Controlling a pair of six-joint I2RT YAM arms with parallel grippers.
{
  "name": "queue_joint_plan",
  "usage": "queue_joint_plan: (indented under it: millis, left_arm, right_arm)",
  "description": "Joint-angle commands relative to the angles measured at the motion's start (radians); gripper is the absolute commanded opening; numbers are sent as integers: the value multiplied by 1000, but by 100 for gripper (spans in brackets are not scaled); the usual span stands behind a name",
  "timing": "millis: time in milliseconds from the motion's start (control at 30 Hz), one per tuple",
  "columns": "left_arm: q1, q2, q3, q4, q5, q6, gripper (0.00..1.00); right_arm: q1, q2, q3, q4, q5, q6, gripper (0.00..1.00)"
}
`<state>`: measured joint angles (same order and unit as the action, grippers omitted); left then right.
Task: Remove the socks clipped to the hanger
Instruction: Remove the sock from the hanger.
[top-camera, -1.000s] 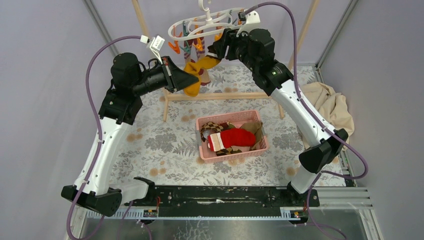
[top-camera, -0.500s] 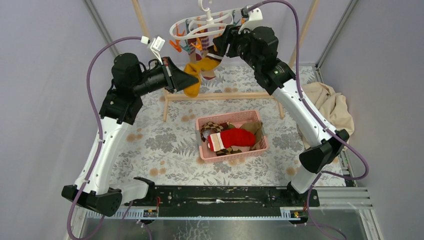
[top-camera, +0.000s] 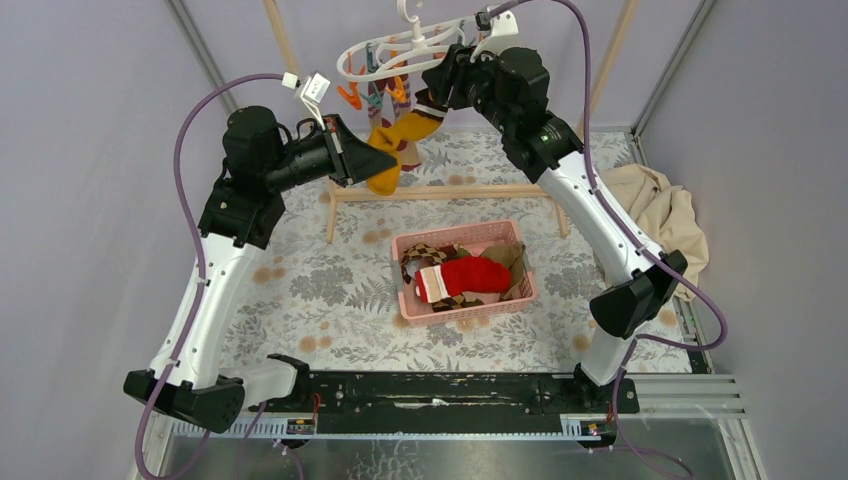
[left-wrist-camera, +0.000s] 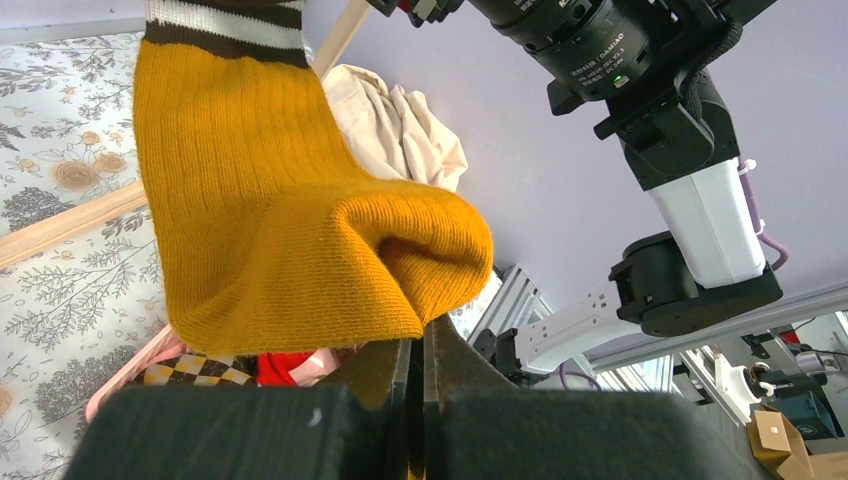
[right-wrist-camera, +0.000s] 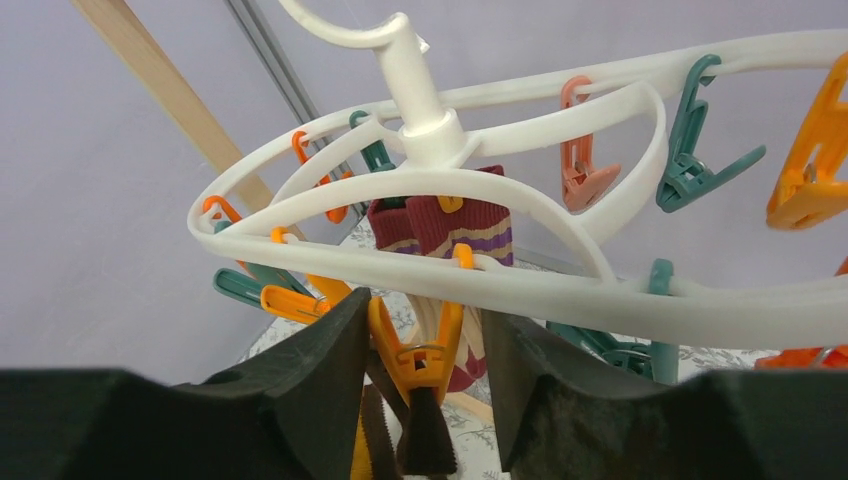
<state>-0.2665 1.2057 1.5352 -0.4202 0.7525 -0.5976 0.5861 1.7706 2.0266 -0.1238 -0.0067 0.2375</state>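
Overhead + close wrist cams — sock (top-camera: 385, 165) shared

Both arms are reared up high with elbows bent, the white-and-black left arm (top-camera: 215, 270) leaning inward and the matching right arm (top-camera: 600, 225) stretched up higher. The left tool (left-wrist-camera: 420, 342) is pinched tight on a mustard-yellow knit sock (left-wrist-camera: 270, 200). The right tool (right-wrist-camera: 422, 318) has its black fingers spread apart.

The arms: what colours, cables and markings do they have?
The left arm and right arm have white links and black joints. A purple cable loops along each. The right one shows a small green light. The fingers are black and wedge-shaped.
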Motion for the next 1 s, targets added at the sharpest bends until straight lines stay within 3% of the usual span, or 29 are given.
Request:
queue_joint_plan:
  millis: [0, 67, 100, 167, 267, 300, 467, 533, 967]
  left_arm:
    - [12, -2, -5, 33, 28, -10, 0]
    - [13, 0, -6, 34, 30, -9, 0]
    - [13, 1, -7, 36, 31, -9, 0]
    - [15, 2, -7, 36, 31, -9, 0]
    - [16, 3, -11, 37, 32, -10, 0]
    - [16, 3, -13, 38, 33, -11, 0]
    - [16, 8, -28, 66, 45, -30, 0]
    - [16, 10, -38, 81, 53, -43, 0]
    - [-13, 53, -141, 211, 112, -137, 0]
  right_arm:
    - [-12, -7, 37, 41, -19, 1, 47]
    - [-13, -6, 38, 38, -11, 2, 17]
    - [-14, -8, 37, 38, -5, 4, 7]
    - [-16, -11, 31, 42, -1, 3, 2]
    - [-16, -13, 28, 42, -3, 3, 2]
    - [-16, -15, 26, 43, -5, 3, 5]
    - [-18, -39, -13, 66, -11, 11, 54]
    - [-17, -59, -42, 79, -15, 11, 67]
    - [-23, -289, -309, 36, -4, 56, 82]
